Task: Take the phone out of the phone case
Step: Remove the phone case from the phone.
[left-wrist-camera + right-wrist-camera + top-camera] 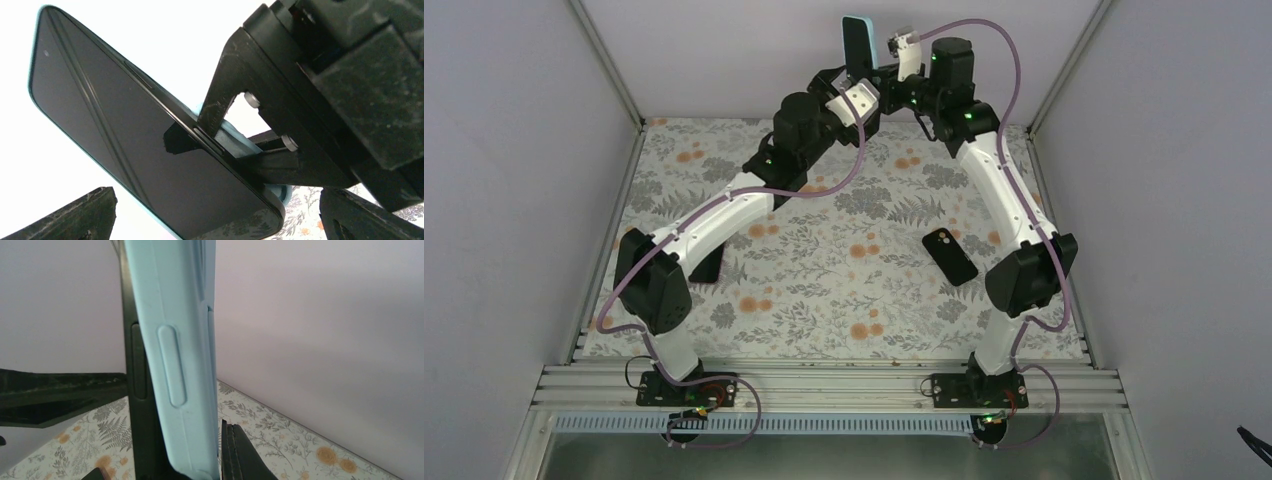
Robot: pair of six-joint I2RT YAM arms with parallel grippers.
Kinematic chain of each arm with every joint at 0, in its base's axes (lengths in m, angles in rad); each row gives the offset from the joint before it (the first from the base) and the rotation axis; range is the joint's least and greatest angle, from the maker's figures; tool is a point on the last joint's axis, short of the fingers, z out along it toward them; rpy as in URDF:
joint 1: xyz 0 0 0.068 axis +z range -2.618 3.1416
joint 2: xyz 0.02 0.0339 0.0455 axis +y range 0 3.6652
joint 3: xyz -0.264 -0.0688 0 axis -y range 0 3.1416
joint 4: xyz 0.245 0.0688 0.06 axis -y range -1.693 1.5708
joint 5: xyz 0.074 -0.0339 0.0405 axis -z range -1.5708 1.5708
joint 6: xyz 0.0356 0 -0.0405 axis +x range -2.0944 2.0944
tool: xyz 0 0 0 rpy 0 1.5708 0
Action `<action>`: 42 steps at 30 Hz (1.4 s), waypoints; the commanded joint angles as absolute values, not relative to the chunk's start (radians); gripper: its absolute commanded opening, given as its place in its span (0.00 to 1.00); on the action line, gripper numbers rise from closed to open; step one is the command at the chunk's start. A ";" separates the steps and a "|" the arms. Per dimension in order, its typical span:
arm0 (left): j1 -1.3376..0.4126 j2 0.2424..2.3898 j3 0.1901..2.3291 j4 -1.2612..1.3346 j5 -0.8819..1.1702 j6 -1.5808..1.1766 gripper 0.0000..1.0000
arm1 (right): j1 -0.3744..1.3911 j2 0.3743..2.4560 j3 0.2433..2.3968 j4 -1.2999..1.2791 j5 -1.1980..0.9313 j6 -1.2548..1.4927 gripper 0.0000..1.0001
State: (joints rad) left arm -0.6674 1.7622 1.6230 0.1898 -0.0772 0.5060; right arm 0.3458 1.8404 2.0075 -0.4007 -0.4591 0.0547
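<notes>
A black phone (857, 40) in a light blue case (871, 42) is held upright, high above the table's back edge. My right gripper (892, 72) is shut on its lower part. In the right wrist view the case (175, 365) stands between the fingers, and the phone's black edge (137, 365) shows beside the case's side wall. My left gripper (852, 95) is open just under the phone. In the left wrist view its fingertips (65, 215) are spread either side of the phone's dark screen (125, 130), and the right gripper (280, 125) clamps the phone's edge.
A black phone-shaped object (950, 255) lies on the floral table cover at the right. Another dark flat object (707, 265) lies partly under my left arm. Grey walls and metal frame posts enclose the table.
</notes>
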 commanded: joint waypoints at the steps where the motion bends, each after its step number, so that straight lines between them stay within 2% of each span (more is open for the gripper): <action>1: -0.661 1.721 1.607 0.217 -0.070 0.482 1.00 | 0.347 1.798 1.998 -0.327 -0.475 0.052 0.03; 9: -0.634 1.728 1.576 0.252 -0.101 0.493 1.00 | 0.351 1.765 1.960 -0.313 -0.500 0.054 0.03; 19: -0.649 1.747 1.537 0.356 -0.253 0.570 1.00 | 0.371 1.739 1.940 -0.291 -0.536 0.092 0.03; 25: -0.650 1.751 1.465 0.613 -0.491 0.713 1.00 | 0.385 1.722 1.921 -0.283 -0.566 0.115 0.03; 29: -0.624 1.768 1.382 0.988 -0.610 0.887 0.96 | 0.421 1.696 1.824 -0.250 -0.601 0.122 0.03; 33: -0.576 1.781 1.408 1.033 -0.617 0.872 1.00 | 0.468 1.697 1.742 -0.226 -0.635 0.132 0.03; 39: -0.576 1.793 1.401 1.044 -0.567 0.854 1.00 | 0.546 1.723 1.748 -0.224 -0.666 0.122 0.03; 40: -0.579 1.800 1.399 1.056 -0.564 0.860 0.99 | 0.557 1.729 1.752 -0.224 -0.673 0.125 0.03; 42: -0.581 1.817 1.403 1.060 -0.553 0.865 0.89 | 0.583 1.743 1.762 -0.225 -0.693 0.127 0.03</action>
